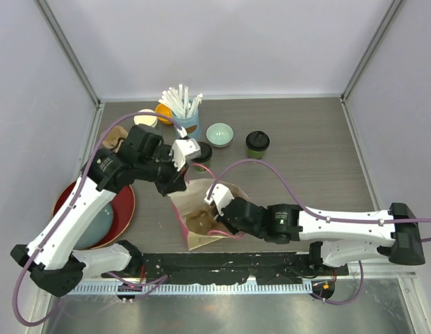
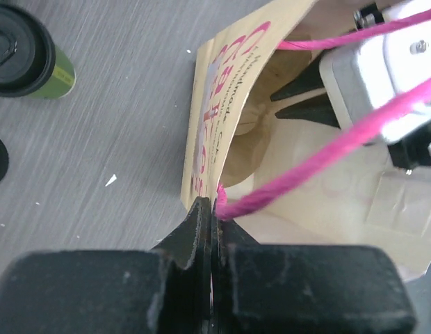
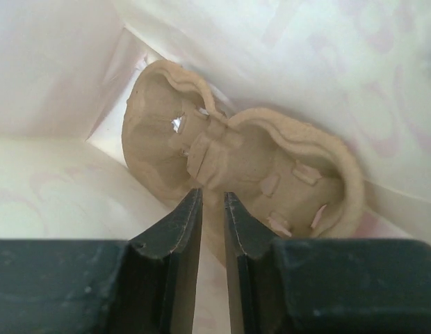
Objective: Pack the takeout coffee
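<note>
Grey woodgrain table (image 1: 306,160): left jaws pinch paper bag (image 2: 208,132) rim; right jaws narrowly parted over moulded pulp tray (image 3: 257,167).

**Right wrist view: claw inside bag, over cup carrier**

View is wholly inside a pale paper bag (image 3: 327,69); faint pink print shows through its walls. A tan moulded-pulp cup carrier (image 3: 271,174) with two wells lies at the far end, tilted, its rim against the right wall. The left well has a small hole (image 3: 177,124) letting light through. The right well shows several small raised tabs. The right claw (image 3: 212,198) points at the carrier's middle ridge. Its two black fingers (image 3: 174,236) are parallel with a narrow gap between them. Whether the tips touch the carrier: cannot tell.
</note>
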Action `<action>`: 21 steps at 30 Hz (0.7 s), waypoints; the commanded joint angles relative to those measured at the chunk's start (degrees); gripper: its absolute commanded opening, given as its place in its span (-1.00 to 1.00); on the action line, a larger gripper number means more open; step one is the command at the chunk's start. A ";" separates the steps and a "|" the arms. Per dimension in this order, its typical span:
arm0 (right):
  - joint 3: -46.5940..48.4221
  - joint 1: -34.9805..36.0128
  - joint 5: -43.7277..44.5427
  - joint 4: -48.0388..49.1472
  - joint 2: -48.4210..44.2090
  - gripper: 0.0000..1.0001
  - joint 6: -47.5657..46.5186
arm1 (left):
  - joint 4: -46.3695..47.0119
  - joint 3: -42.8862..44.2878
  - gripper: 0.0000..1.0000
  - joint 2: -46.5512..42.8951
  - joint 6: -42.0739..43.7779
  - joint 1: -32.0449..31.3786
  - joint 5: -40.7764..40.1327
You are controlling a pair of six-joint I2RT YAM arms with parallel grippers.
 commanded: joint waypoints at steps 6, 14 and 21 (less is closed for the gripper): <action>-4.57 3.69 6.12 26.25 4.90 -0.52 -6.96 | -8.62 3.44 -1.00 -8.77 12.71 -7.27 -15.16; 1.93 3.61 4.03 37.61 18.10 -0.59 -15.41 | -10.91 2.67 -1.00 -17.56 15.00 -6.66 -20.54; 1.16 2.38 2.78 43.40 24.70 -0.63 -15.23 | -5.38 -12.20 -1.00 -27.58 15.79 -6.48 -19.93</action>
